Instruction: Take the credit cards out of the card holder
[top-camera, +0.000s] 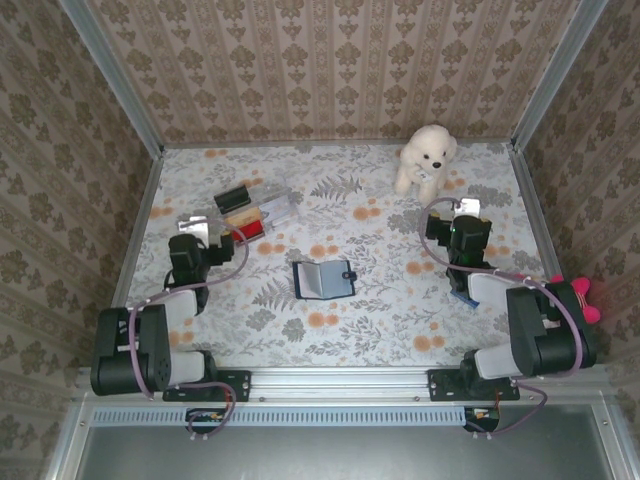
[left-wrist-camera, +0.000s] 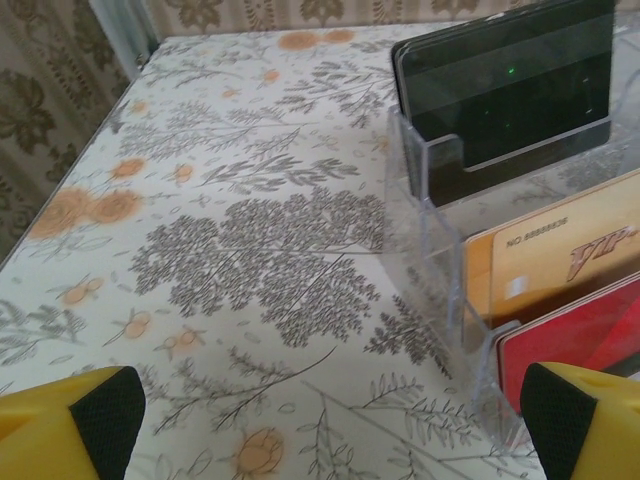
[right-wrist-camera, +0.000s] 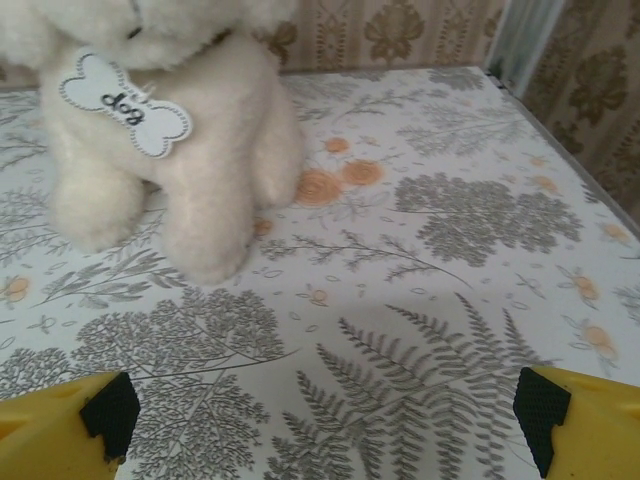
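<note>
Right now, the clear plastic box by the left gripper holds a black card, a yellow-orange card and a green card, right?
One detail is off: the last card is not green. The left wrist view shows the clear plastic box by the left gripper holding a black card, a yellow-orange card and a red card.

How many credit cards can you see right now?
3, all standing in the clear box, seen from the left wrist: black card farthest, yellow-orange card in the middle, red card nearest. The open card holder may hide more.
</note>
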